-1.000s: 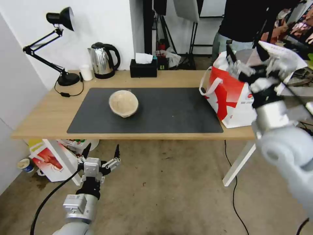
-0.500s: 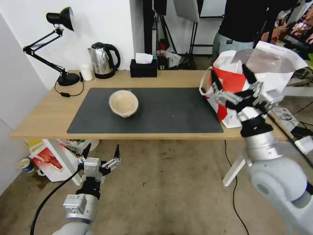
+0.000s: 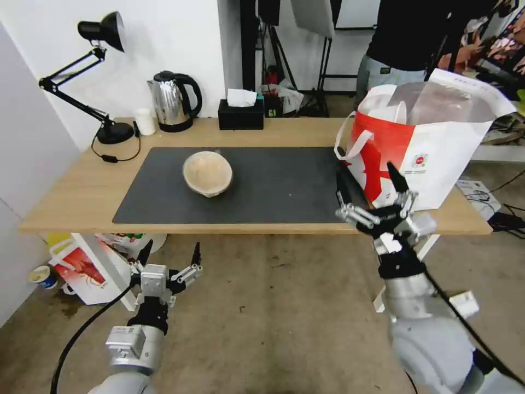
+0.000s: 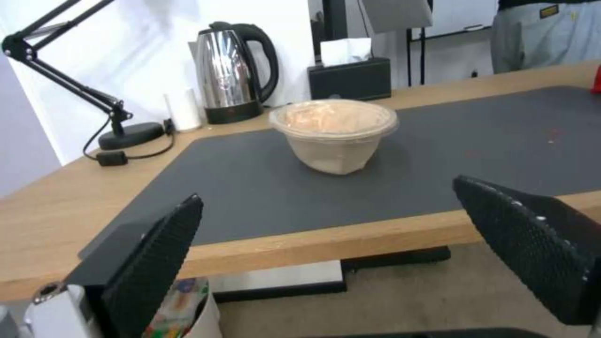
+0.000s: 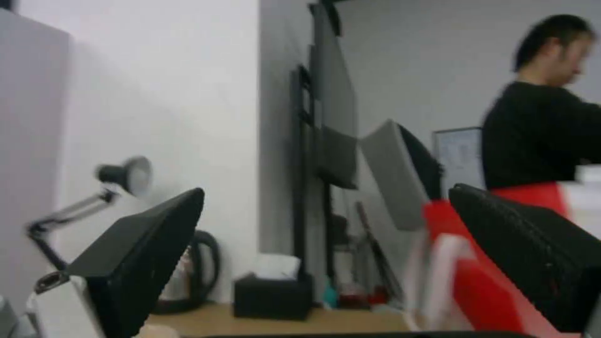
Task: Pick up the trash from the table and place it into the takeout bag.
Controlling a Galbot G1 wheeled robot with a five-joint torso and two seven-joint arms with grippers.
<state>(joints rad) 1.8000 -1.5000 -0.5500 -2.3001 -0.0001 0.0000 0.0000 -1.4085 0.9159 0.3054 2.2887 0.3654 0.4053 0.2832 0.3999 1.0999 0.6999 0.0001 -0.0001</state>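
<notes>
A beige lidded round bowl [image 3: 207, 173] [image 4: 334, 133], one piece of the trash, sits upright on the dark grey mat [image 3: 273, 191] of the light-wood table [image 3: 82, 191]. The takeout bag [image 3: 426, 148] stands open at the table's right end, white with a red panel and foil lining; a white item shows inside its mouth. My right gripper [image 3: 369, 183] [image 5: 326, 263] is open and empty, raised in front of the table edge just left of the bag. My left gripper [image 3: 169, 253] [image 4: 338, 253] is open and empty, low in front of the table, facing the bowl.
At the table's back stand a black desk lamp [image 3: 104, 76], a small white cup [image 3: 144, 121], a steel kettle [image 3: 172, 101] and a black tissue box [image 3: 240, 114]. A red-and-white package [image 3: 82, 268] lies on the floor under the left end. A person stands behind the bag.
My right gripper has come down and back from above the bag's mouth to the table's front edge, open and empty. The left arm and the bowl have not moved.
</notes>
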